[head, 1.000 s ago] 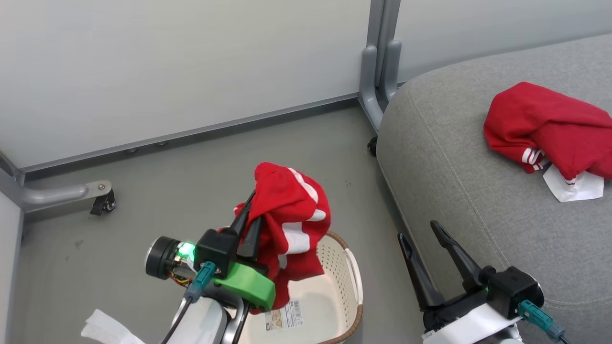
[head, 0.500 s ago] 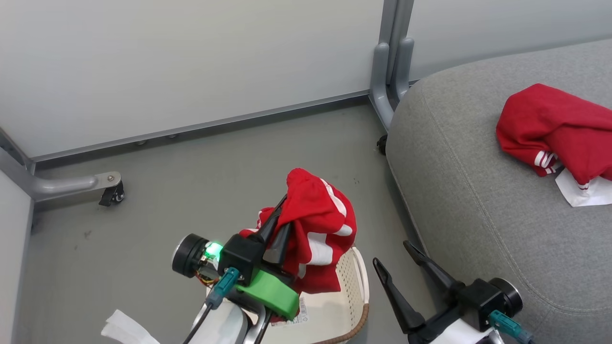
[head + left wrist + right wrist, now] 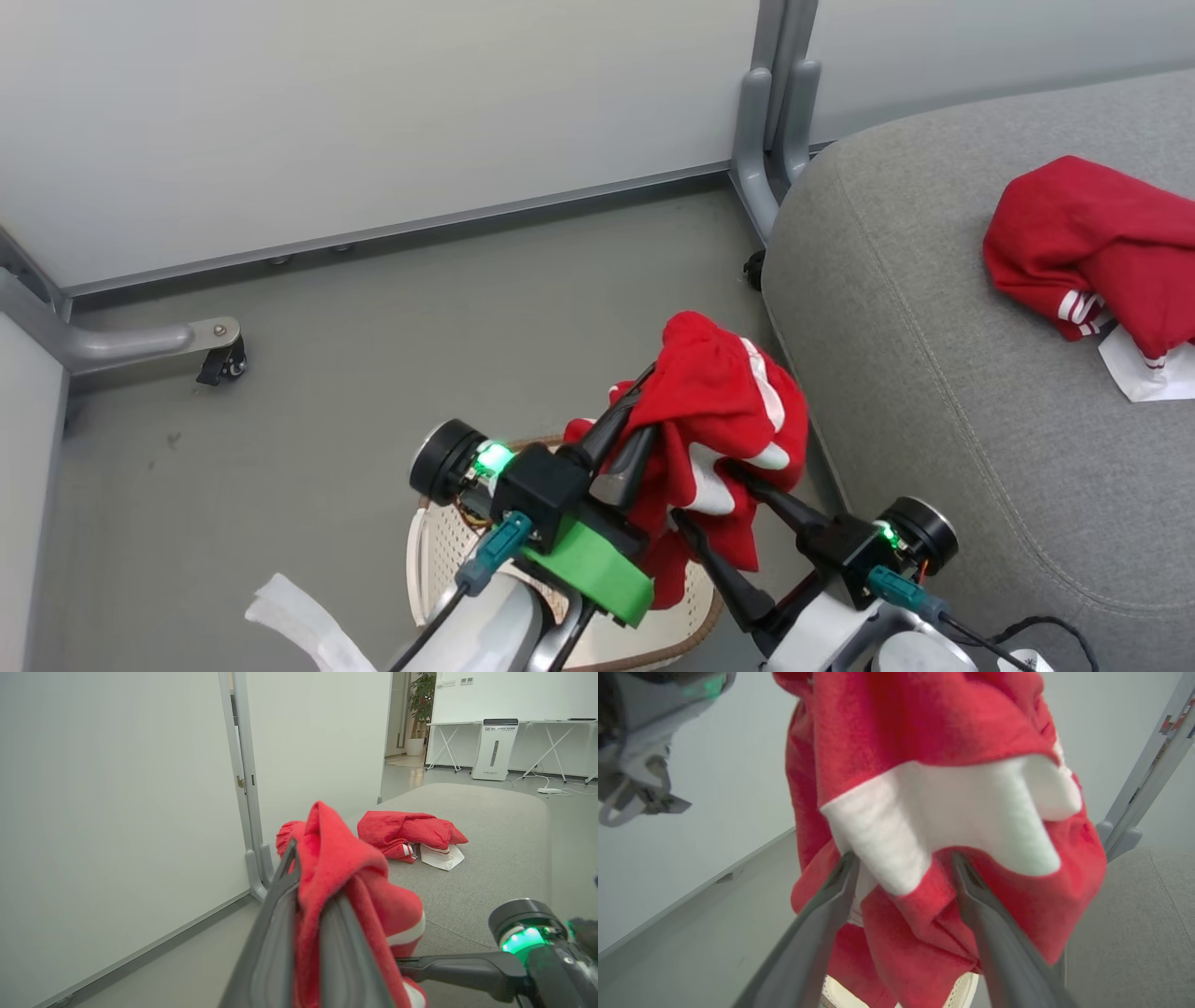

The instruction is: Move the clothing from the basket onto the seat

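My left gripper [image 3: 647, 406] is shut on a red clothing piece with white stripes [image 3: 724, 401], which hangs in the air beside the grey seat [image 3: 934, 392]. The cream basket [image 3: 428, 560] stands on the floor below and to the left, mostly hidden by my arms. My right gripper [image 3: 714, 499] is open, its fingertips pushed up against the hanging cloth. In the right wrist view the fabric [image 3: 934, 812] sags between the spread fingers [image 3: 822, 914]. The left wrist view shows the cloth [image 3: 336, 868] pinched between my fingers. Another red garment [image 3: 1092, 243] lies on the seat.
White partition panels stand behind, joined by a grey metal post [image 3: 775, 121] at the seat's corner. A caster foot [image 3: 219, 359] juts out over the grey floor at the left. A white strip [image 3: 289, 616] shows by my left forearm.
My left gripper has carried the red garment right, off the basket toward the seat's edge. My right gripper has swung in left under the hanging cloth. The camera has shifted too.
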Controlling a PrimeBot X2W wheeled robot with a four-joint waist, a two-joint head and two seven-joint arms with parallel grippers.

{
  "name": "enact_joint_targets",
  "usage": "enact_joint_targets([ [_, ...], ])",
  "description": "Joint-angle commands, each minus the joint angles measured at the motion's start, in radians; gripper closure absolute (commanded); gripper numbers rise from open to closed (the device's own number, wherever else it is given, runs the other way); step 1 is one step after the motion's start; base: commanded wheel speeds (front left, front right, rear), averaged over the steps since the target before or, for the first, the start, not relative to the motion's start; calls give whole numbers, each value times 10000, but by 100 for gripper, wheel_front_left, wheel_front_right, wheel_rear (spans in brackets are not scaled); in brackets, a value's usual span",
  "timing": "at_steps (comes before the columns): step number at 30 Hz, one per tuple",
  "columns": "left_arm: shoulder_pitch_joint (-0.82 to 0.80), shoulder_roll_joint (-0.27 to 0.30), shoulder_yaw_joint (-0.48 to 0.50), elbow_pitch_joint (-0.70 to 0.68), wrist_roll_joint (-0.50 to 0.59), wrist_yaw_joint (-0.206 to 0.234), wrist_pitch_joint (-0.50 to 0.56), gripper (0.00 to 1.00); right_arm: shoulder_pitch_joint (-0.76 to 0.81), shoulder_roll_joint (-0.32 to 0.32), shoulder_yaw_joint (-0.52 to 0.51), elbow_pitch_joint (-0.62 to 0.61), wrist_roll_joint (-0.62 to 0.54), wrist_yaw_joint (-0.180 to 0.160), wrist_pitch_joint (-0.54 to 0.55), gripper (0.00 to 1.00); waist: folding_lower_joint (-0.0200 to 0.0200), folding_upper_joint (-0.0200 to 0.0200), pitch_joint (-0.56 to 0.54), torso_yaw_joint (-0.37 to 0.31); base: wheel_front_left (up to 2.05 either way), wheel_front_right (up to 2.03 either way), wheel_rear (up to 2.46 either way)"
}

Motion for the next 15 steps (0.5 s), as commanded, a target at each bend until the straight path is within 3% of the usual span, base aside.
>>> enact_joint_targets([
  [1, -230, -20, -133, -152, -97, -62, -13, 100, -151, -40, -62, 137, -14, -11, -17, 0, 1, 18, 58, 59, 0, 0, 0],
  [11, -562, -33, -899, -630, -476, 188, 197, 100, -432, 150, -209, 692, -236, -11, -17, 0, 1, 18, 185, 159, 0, 0, 0],
  [12, -594, -33, -926, -623, -486, 214, 193, 100, -461, 151, -180, 674, -211, -11, -17, 32, 1, 18, 191, 156, 0, 0, 0],
  [13, -625, -34, -954, -600, -498, 223, 201, 100, -479, 130, -74, 662, -169, -11, -17, 100, 1, 18, 196, 155, 0, 0, 0],
  [15, -676, -34, -994, -533, -498, 261, 208, 100, -513, 107, 32, 679, -78, -11, -17, 100, 1, 18, 209, 153, 0, 0, 0],
])
